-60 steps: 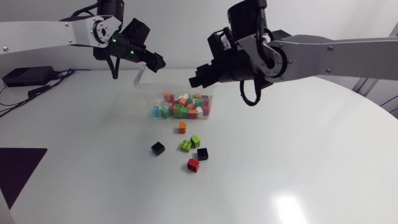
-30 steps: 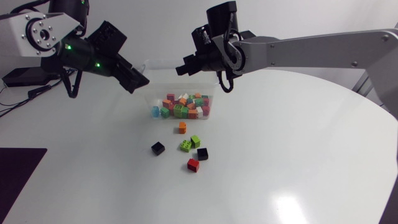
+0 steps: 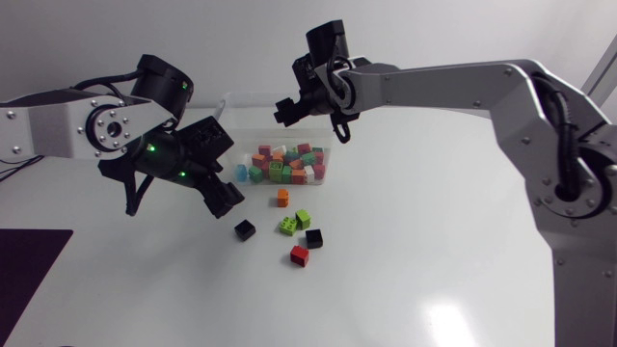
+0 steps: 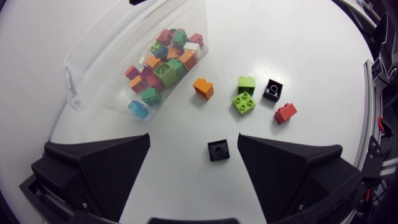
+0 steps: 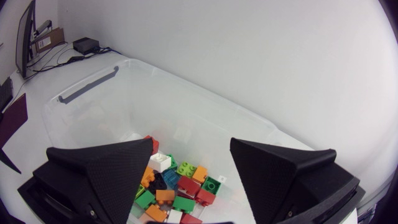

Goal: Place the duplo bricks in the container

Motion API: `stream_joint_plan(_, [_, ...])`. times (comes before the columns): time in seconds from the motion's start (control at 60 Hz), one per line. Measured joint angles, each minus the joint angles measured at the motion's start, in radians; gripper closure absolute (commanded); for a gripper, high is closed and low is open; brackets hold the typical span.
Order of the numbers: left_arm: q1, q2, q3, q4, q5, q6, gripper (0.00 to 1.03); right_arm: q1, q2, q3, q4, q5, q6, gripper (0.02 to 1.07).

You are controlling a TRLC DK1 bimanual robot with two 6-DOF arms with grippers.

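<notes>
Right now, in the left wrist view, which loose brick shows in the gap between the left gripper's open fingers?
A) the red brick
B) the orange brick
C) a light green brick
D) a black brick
D: a black brick sits in the gap between the left gripper's open fingers, untouched by either, while the orange brick and the red brick lie farther ahead.

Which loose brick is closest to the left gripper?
The lone black brick, just ahead of the left gripper; the other black brick sits farther off by the green pair.
</notes>
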Motion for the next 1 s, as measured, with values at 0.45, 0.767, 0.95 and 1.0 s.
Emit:
stream_joint_plan(0.45, [-0.005, 0.254, 0.077, -0.085, -0.018, -0.092, 0.12, -0.025, -0.447, -0.377, -0.193, -0.035, 0.026, 0.07])
stream_joint_plan(0.767, [-0.007, 0.371, 0.123, -0.09, -0.018, -0.109, 0.28, -0.018, -0.55, -0.605, -0.228, -0.106, 0.035, 0.07])
stream_joint_plan(0.95, [-0.019, 0.426, 0.135, -0.095, -0.018, -0.109, 0.4, 0.007, -0.553, -0.69, -0.227, -0.11, 0.022, 0.07])
stream_joint_plan(1.0, [-0.024, 0.443, 0.139, -0.095, -0.018, -0.109, 0.51, 0.012, -0.542, -0.705, -0.226, -0.122, 0.011, 0.07])
